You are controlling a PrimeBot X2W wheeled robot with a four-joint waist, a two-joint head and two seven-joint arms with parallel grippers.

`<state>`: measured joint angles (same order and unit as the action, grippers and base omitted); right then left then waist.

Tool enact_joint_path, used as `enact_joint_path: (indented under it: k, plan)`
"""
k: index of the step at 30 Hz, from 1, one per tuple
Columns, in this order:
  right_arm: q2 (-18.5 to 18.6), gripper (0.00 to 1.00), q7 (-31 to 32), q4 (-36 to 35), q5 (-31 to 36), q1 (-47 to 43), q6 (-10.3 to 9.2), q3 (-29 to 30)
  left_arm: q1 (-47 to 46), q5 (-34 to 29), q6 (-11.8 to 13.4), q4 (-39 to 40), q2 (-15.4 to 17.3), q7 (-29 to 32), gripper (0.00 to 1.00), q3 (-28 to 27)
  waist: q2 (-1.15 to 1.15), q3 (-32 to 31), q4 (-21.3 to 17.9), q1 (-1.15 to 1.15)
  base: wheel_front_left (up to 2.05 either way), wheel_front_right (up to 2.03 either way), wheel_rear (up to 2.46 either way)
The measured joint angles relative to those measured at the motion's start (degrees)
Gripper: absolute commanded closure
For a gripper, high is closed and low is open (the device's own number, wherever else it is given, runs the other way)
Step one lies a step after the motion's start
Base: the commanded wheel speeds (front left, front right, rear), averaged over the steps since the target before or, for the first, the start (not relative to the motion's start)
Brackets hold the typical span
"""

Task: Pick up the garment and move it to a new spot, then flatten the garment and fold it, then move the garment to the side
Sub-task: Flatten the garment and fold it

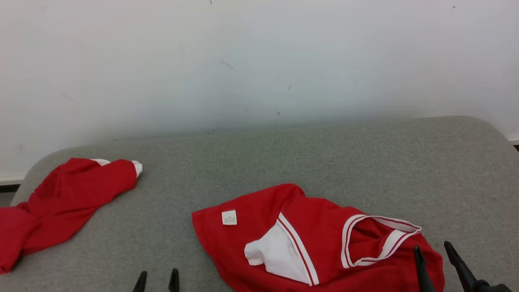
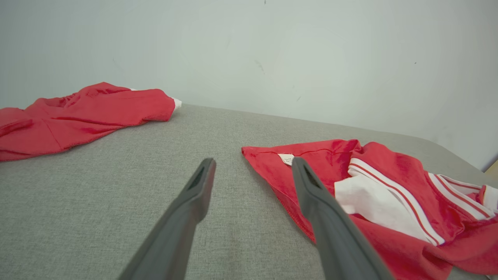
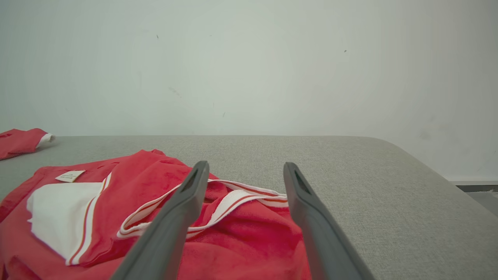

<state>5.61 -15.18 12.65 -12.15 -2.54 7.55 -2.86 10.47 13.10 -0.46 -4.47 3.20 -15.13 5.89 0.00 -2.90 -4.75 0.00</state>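
Head view, near edge: your left tool and right tool rise from the bottom, both spread wide and holding nothing.
Left tool: it hovers over bare tabletop, just beside the garment's left hem and apart from the cloth.
Right tool: it hangs over the garment's right end, by the collar. You cannot tell whether it touches the cloth.
Garment: the garment lies crumpled on the near middle of the tabletop, partly inside out, with a tag and a white panel showing.
Why so: I judge the tools flank the garment with jaws wide so you can take one end in each and lift. No step of the task looks done yet.
Left wrist view: it gives you the hem passing behind one finger, low and close, where the head view cuts the garment's near part off.
Right wrist view: it gives you the collar loop lying between the fingers, and the tabletop's rounded right corner.
Far left: a second red cloth lies bunched, well apart.
Far: a pale wall.
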Motion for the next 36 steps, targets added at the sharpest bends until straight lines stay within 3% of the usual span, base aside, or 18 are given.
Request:
enact_joint_path:
  k: [19, 27, 32, 36]
  plan:
    - [-0.08, 0.0, 0.0, 0.25, -0.02, 0.23, 0.0, -1.11, -1.68, -0.99, -2.27, -0.35, -0.36, 0.0, 0.0, 0.82, 0.0, 0.89, -0.82, 0.0, 0.0, 0.0, 0.0]
    - [0.11, 0.0, 0.0, 0.23, -0.24, 1.39, 0.0, -2.34, -9.29, -0.76, -5.77, -5.82, -0.41, 0.02, 0.0, 7.31, 0.0, 2.08, -3.29, 0.0, 0.0, 0.0, 0.0]
    - [0.15, 0.0, 0.0, 0.35, -0.46, 2.01, 0.0, -2.59, -16.41, 1.24, -6.67, -12.49, 0.18, 4.22, 0.0, 12.99, 0.0, 3.16, -5.55, 0.0, 0.0, 0.0, 0.0]
    - [0.07, 0.0, 0.0, 0.42, -0.54, 2.47, 0.0, -2.77, -21.46, 3.42, -6.84, -17.29, 1.22, 7.69, 0.0, 14.28, 0.0, 4.1, -7.53, 0.0, 0.0, 0.0, 0.0]
